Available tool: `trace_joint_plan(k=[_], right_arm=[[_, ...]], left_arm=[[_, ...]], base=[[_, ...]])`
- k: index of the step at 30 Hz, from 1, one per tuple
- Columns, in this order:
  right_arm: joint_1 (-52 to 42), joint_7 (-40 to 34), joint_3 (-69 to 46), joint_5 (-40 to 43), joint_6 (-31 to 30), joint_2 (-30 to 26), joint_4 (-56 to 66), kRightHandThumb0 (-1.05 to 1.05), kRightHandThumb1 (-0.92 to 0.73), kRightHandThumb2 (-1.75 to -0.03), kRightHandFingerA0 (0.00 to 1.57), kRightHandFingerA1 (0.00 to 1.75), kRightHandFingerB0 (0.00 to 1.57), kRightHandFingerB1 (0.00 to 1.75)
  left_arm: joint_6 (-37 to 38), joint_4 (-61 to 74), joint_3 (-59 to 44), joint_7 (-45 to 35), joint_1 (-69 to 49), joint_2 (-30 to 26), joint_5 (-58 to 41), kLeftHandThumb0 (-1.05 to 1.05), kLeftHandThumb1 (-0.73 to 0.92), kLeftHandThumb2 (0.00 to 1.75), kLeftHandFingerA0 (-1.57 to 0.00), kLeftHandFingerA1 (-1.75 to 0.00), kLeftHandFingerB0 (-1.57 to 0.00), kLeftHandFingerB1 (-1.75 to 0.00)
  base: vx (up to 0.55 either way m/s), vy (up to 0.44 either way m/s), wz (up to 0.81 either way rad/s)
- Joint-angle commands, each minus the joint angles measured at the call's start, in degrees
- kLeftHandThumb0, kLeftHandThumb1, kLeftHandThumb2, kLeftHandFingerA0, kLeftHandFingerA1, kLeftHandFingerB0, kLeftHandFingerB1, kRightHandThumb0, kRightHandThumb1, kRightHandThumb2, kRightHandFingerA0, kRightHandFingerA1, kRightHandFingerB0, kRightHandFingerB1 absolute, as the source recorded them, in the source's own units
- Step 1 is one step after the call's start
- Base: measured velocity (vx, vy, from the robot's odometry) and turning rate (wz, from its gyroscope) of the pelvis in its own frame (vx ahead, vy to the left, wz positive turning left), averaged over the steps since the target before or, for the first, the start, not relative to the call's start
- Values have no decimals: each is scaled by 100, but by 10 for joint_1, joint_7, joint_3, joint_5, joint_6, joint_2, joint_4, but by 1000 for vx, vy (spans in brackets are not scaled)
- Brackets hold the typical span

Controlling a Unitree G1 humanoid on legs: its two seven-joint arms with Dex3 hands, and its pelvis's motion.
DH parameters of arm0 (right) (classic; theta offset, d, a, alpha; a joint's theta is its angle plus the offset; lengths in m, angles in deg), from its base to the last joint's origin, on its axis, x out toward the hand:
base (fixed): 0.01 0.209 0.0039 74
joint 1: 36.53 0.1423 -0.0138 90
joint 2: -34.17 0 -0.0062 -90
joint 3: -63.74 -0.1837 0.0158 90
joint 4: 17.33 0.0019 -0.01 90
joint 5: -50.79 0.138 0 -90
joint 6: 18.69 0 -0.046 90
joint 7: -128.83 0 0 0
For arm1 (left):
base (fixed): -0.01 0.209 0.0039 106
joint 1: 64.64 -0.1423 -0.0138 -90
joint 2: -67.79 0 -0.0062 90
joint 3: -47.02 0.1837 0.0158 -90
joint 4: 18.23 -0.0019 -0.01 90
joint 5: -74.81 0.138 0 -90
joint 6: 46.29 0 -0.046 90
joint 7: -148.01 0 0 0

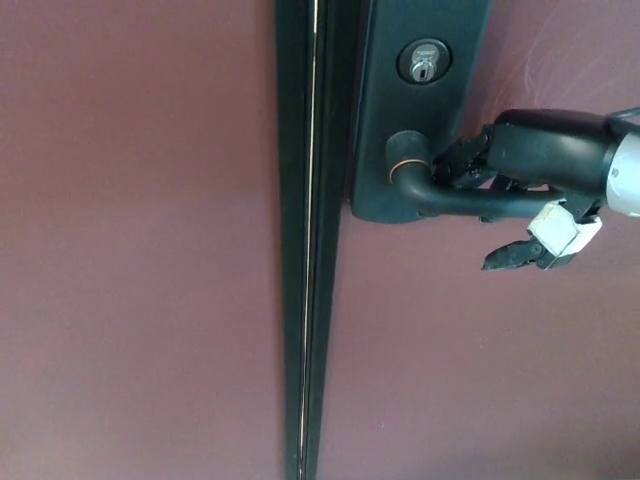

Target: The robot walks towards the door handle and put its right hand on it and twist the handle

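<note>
Right hand [520, 175] in from the right, lying on top of the dark lever door handle [450, 200]. Two fingers [462, 163] bent over the bar near its round hub; thumb [515, 255] sticking out below the bar, not touching it. Hand partly closed, not clamped around the handle. Handle on a dark plate [420, 110] on the reddish door [140, 250], under a silver keyhole [423, 68]. Black gap [310, 300] down the door's edge, left of the plate.
</note>
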Motion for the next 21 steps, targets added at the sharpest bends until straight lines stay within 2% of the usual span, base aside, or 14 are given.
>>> trace_joint_plan(k=[1,14,16,17,18,21], right_arm=[[-47,8,1,-11,8,8,-14,-12,-55,-56,86,55,79,52],[-72,6,-25,-20,11,23,-1,-11,-56,-56,87,57,76,51],[-70,12,-27,-21,9,24,-3,-21,-56,-56,58,45,55,42],[-70,15,-27,-21,8,25,-4,-21,-56,-56,58,45,55,42],[-64,23,-27,-20,5,22,-5,-43,-51,-65,23,39,25,36],[-62,28,-28,-20,5,22,-5,-43,-51,-65,23,39,25,36]], left_arm=[[11,2,4,-6,-5,-5,5,-31,29,61,-55,-85,-52,-71],[6,-6,5,-4,-7,-3,7,-30,28,61,-56,-85,-51,-70],[1,-6,7,-6,-8,-4,8,-28,28,61,-57,-84,-51,-70],[0,-5,7,-6,-7,-4,8,-28,28,61,-57,-84,-51,-70],[-1,-5,9,-5,-6,-4,9,-28,28,61,-57,-84,-52,-70],[-2,-6,10,-5,-6,-4,9,-28,28,61,-57,-84,-52,-70]], base=[[0,0,0],[0,0,0],[0,0,0],[0,0,0],[0,0,0],[0,0,0]])
